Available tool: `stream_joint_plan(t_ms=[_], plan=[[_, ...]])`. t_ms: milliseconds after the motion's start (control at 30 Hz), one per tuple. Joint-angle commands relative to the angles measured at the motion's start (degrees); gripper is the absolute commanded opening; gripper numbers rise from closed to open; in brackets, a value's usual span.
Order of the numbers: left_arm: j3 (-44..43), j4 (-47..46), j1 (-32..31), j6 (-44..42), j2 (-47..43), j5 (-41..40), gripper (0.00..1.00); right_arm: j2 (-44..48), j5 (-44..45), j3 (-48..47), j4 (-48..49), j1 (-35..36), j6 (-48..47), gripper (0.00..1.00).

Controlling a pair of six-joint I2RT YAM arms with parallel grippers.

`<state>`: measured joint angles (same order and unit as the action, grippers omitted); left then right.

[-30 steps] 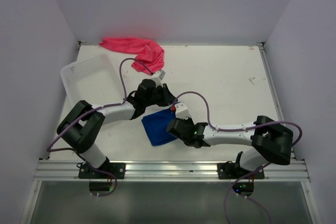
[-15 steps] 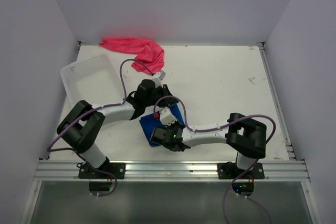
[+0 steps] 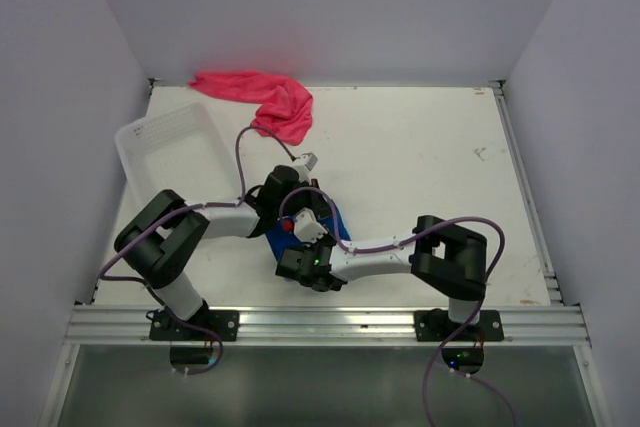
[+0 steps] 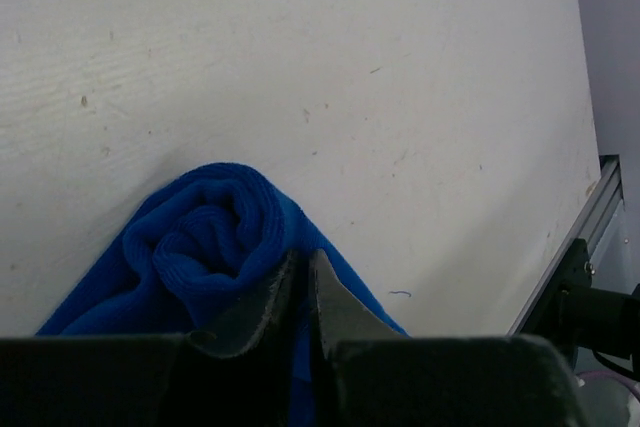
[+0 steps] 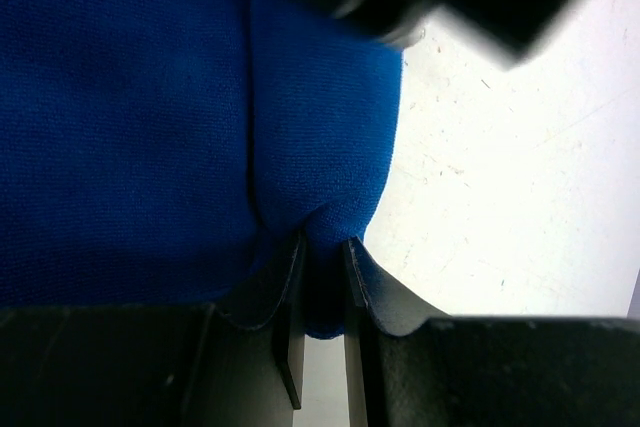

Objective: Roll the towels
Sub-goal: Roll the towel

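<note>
The royal blue towel lies mid-table, mostly hidden under both grippers in the top view. In the left wrist view its rolled end shows as a coil. My left gripper is shut on a fold of the blue towel beside that coil. My right gripper is shut on the blue towel's edge, with the cloth filling the left part of that view. In the top view the left gripper and right gripper sit close together. The pink-red towel lies crumpled at the table's far edge.
A white slotted basket stands at the left side of the table. The white tabletop stretches to the right. Pale walls close in on three sides. A metal rail runs along the near edge.
My right gripper has shifted slightly left on the blue towel. My left gripper has drawn slightly back toward the near left with it. The pink-red towel has not moved.
</note>
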<state>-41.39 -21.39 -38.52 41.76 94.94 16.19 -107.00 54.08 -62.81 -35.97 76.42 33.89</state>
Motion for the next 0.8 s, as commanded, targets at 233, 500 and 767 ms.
stream_joint_plan(t_ms=[233, 500, 767], plan=[[9.3, -3.4, -1.4, 0.2, 3.5, -4.3, 0.08, -0.5, -3.0, -0.8, 1.2, 0.4, 2.7, 0.01], [12.8, -5.5, -1.5, 0.9, 4.9, -5.4, 0.05, 5.8, -4.6, 1.2, 2.0, -0.5, 4.1, 0.21], [15.9, -5.2, -1.4, -0.7, 3.2, -6.7, 0.04, 17.3, -9.5, 5.1, 4.1, -2.4, 3.8, 0.46]])
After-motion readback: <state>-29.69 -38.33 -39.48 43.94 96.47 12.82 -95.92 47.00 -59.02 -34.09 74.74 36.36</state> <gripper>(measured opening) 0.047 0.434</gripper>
